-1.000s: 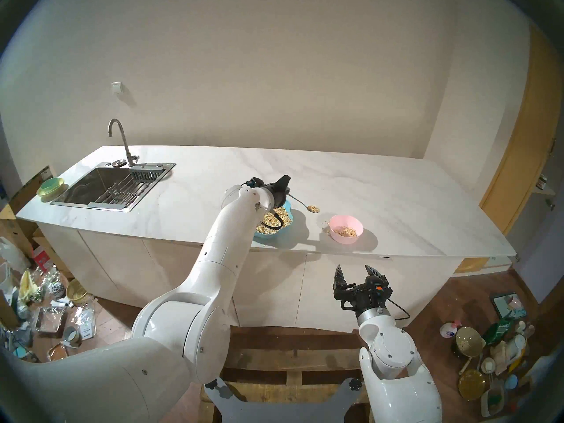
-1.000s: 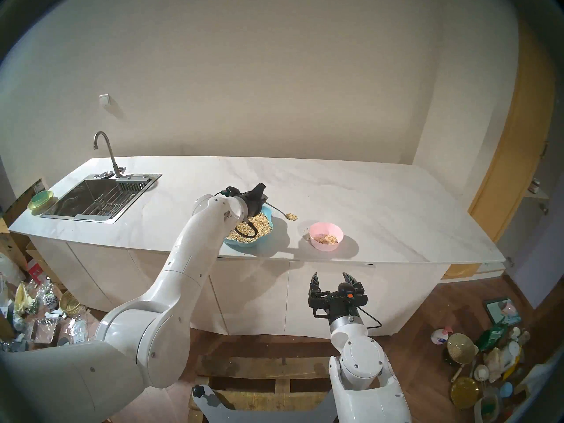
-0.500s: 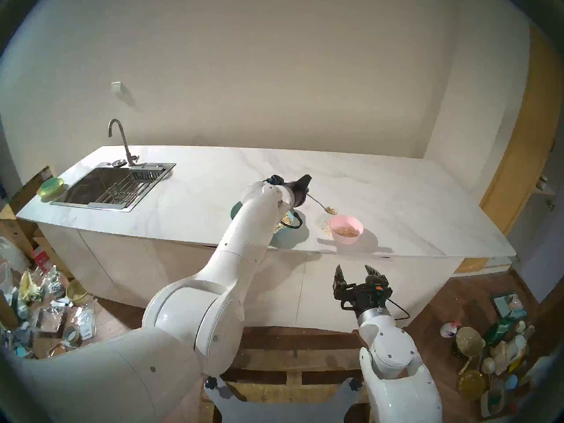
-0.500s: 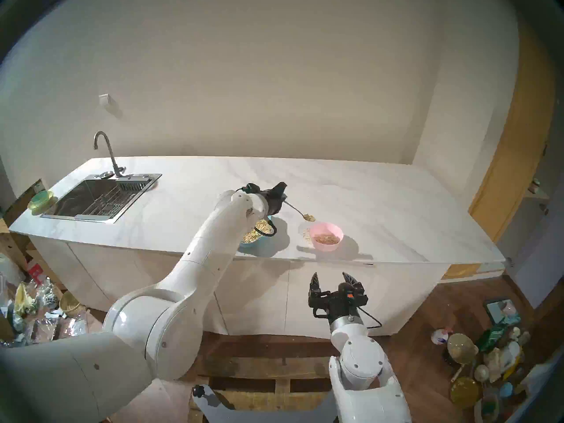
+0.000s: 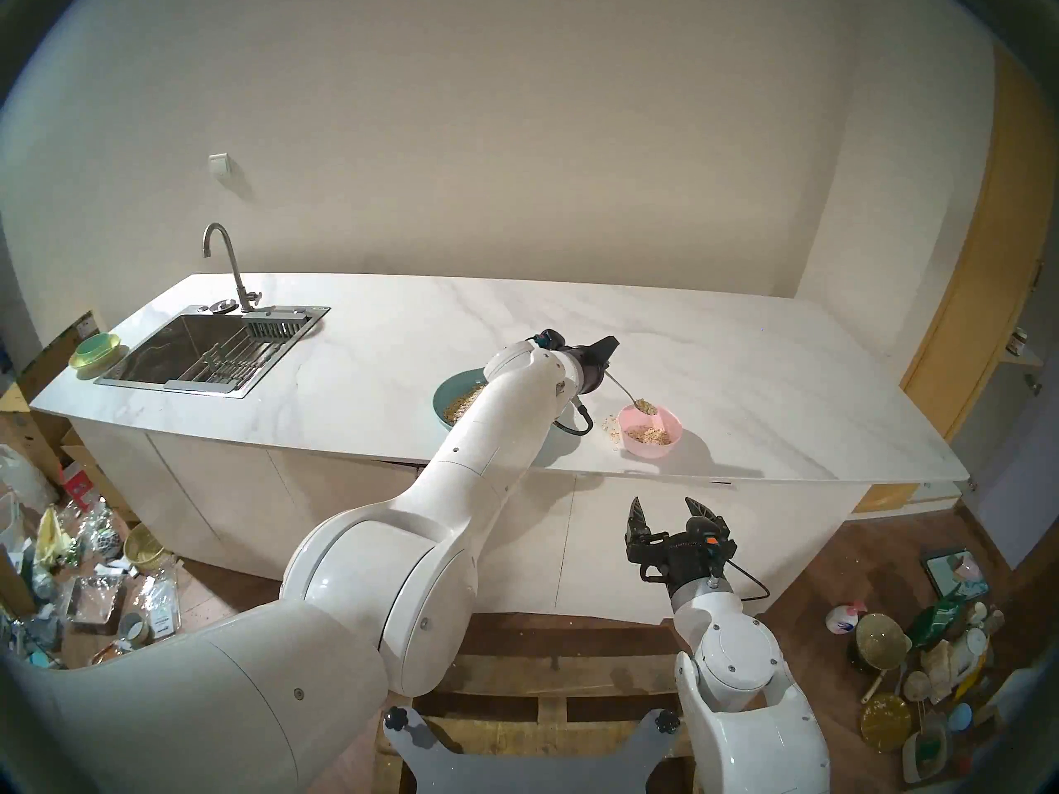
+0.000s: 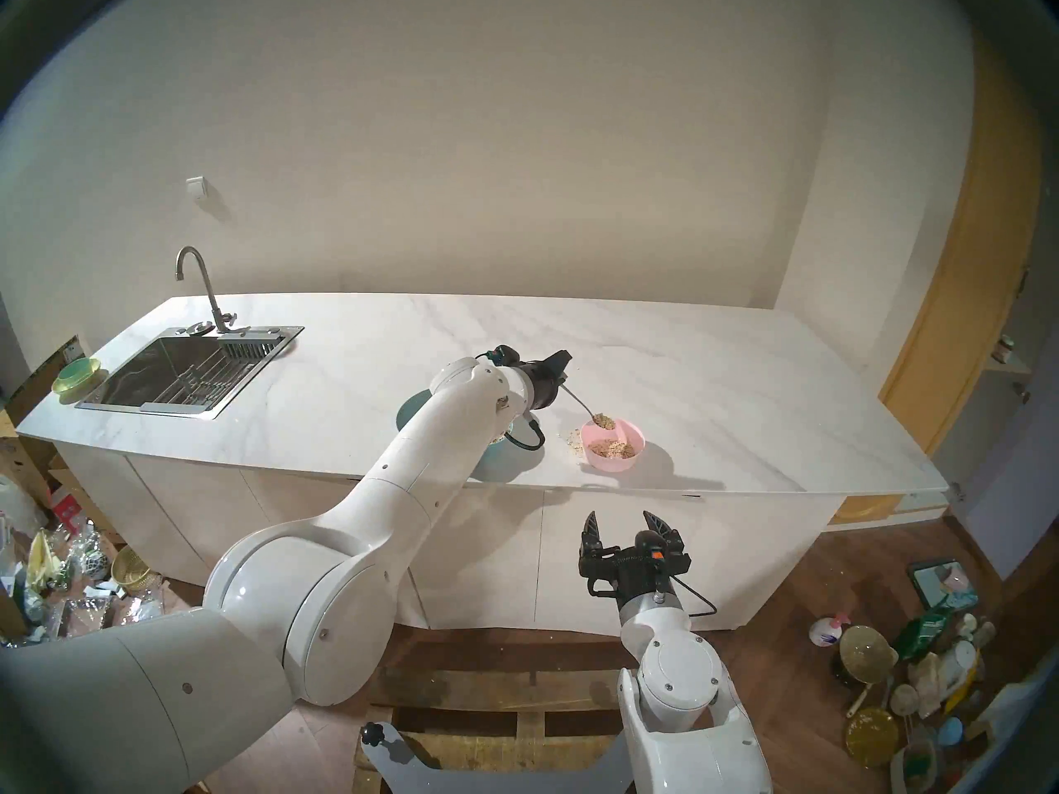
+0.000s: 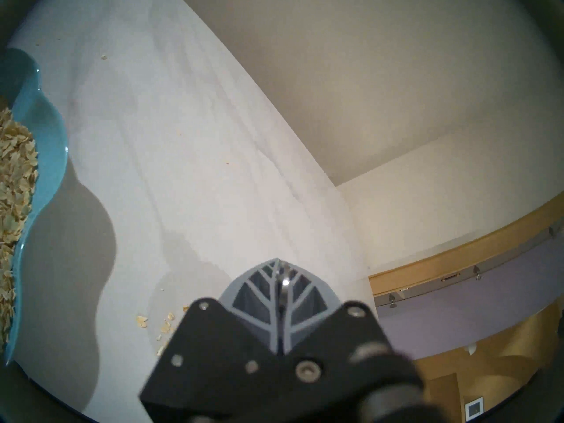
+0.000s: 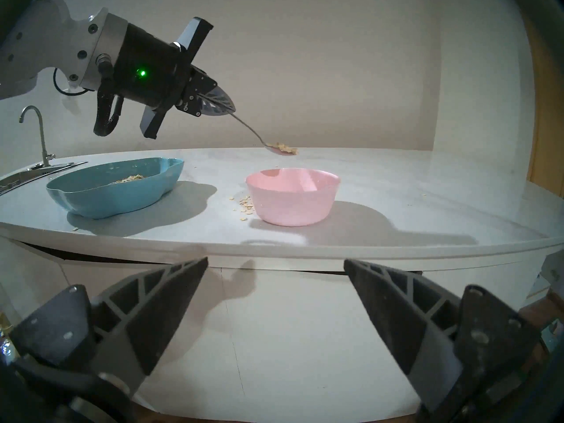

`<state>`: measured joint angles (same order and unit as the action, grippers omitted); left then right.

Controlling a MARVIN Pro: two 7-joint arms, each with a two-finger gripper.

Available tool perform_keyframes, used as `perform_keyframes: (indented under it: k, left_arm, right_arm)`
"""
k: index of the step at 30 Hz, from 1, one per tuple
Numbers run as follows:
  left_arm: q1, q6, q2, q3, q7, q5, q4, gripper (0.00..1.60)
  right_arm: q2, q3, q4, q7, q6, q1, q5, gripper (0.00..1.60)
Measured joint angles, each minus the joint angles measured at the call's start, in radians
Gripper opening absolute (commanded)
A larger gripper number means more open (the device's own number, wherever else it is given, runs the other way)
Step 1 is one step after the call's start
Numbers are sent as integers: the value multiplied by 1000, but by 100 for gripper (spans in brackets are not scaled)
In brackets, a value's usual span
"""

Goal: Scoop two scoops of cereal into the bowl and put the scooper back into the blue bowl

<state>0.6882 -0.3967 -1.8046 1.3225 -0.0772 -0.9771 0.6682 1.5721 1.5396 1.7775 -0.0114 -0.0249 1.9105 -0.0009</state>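
In the head stereo left view, the left gripper (image 5: 603, 368) is clamped on the handle of the slim silver metal spoon (image 5: 623, 390), whose small oval head, heaped with tan oat-like cereal flakes (image 5: 646, 406), sits over the far-left rim of the small round pink plastic bowl (image 5: 670, 440). More flakes lie inside that bowl and a few are scattered on the white marble countertop (image 5: 745, 386) just to its left. The wide teal-blue bowl with a wavy rim (image 5: 452, 392) is partly hidden behind the left arm. The right gripper (image 5: 667, 509) hangs below the counter edge, its jaws spread and empty.

The head stereo right view shows the same: spoon head above the pink bowl's rim, the steel sink (image 6: 189, 369) far to the left.

In the left wrist view, the grey ribbed fingers (image 7: 253, 294) are pressed together around the spoon's thin handle; the blue bowl's rim and flakes sit at the left edge.

In the right wrist view, the loaded spoon is clear above the pink bowl, not touching it, and the blue bowl stands to the left, apart from it.
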Motion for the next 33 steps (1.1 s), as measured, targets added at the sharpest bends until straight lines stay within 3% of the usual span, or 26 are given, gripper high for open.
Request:
perform_keyframes:
  k: [23, 29, 33]
  left_arm:
    - [16, 28, 29, -110, 63, 70, 57, 0]
    - [23, 65, 46, -210, 78, 121, 77, 0]
    - [27, 94, 56, -239, 84, 137, 88, 0]
  right_arm:
    - [0, 0, 1, 0, 0, 0, 0, 160]
    - [0, 0, 1, 0, 0, 0, 0, 160]
    - [0, 0, 1, 0, 0, 0, 0, 160]
